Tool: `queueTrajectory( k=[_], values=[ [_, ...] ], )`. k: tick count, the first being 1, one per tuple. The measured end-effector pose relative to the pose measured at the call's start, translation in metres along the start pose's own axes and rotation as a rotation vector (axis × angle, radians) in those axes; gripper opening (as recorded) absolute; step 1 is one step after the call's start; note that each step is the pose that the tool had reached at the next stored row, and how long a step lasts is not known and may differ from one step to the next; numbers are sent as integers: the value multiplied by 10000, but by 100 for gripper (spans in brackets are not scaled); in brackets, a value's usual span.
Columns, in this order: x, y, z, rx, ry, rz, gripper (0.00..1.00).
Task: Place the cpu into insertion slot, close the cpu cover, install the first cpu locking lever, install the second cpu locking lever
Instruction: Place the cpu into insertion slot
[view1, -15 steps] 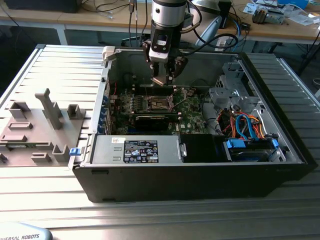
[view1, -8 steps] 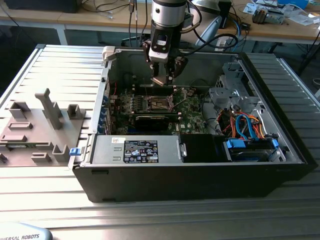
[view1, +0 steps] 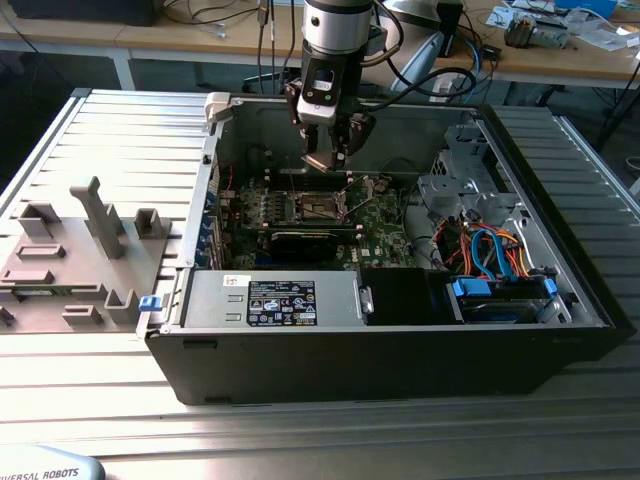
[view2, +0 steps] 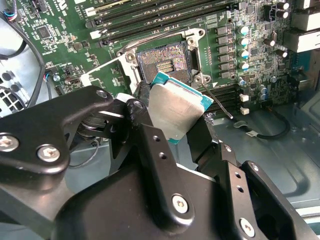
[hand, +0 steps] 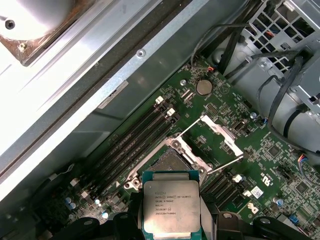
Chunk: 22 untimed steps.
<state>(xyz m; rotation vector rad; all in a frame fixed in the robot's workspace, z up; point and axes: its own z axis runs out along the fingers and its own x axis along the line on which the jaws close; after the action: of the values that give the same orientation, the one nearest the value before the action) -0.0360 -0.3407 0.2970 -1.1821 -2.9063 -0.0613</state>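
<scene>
1. We find several lines of dark print on the metal top of the cpu (hand: 171, 207) in the first wrist view.
2. We see a printed label (view1: 282, 302) on the power supply (view1: 210, 300), too small to read.

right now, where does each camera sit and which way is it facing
exterior view: off the arm, looking down into the open pc case; arm shows
second wrist view: on the arm, facing the insertion slot; jaws clamp the cpu
first wrist view: on the arm, facing the motherboard; jaws show
wrist views share cpu, slot
</scene>
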Motion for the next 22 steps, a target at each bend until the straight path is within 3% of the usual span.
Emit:
queueTrajectory(
  k=[22],
  values=[
    [0, 0, 0, -3, -4, 131, 54]
  ],
)
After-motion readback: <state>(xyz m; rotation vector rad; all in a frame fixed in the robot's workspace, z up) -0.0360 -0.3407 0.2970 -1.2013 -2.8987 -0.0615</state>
